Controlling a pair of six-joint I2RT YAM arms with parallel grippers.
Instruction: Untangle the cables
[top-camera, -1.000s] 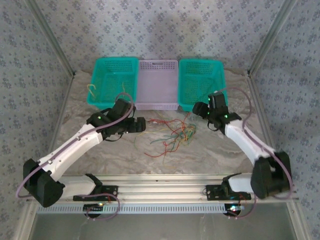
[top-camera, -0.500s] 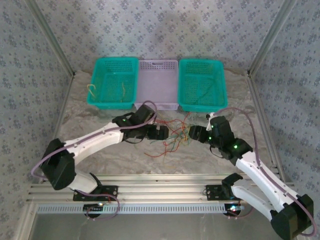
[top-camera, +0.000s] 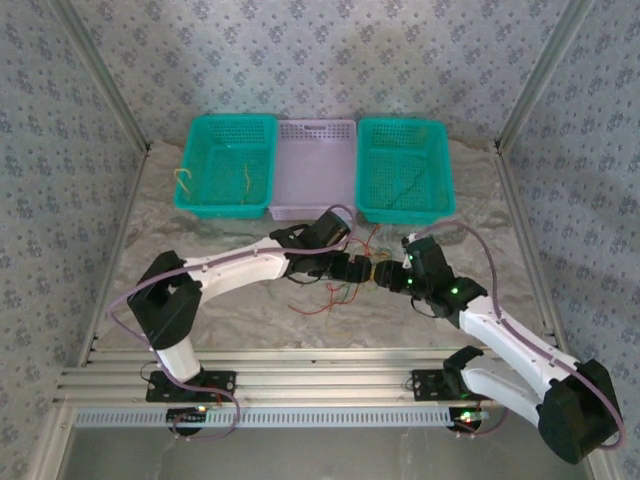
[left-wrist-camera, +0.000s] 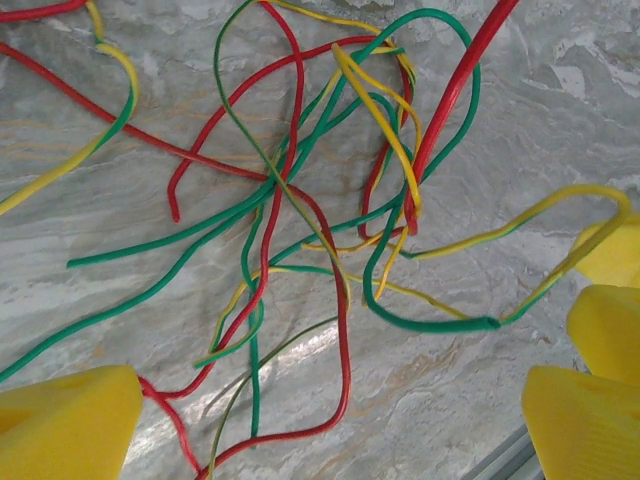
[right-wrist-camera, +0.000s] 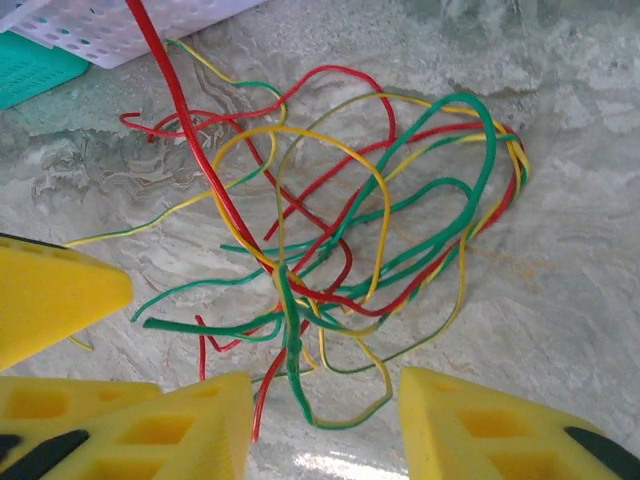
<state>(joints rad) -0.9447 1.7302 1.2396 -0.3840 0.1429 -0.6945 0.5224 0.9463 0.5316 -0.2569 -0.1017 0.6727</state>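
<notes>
The left arm (top-camera: 240, 268) stretches low across the tabletop (top-camera: 230, 325), the left pincer (left-wrist-camera: 330, 400) spread wide over the cables (right-wrist-camera: 288, 300), a red, green and yellow tangle lying near the lilac basket (top-camera: 315, 165). Opposite, the right arm (top-camera: 500, 330) reaches in, the right pincer (right-wrist-camera: 325, 400) half-narrowed with strands in its gap, ungripped.

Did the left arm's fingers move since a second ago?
Yes. The left fingers slid right, from below the left teal basket to below the right end of the lilac basket.
</notes>
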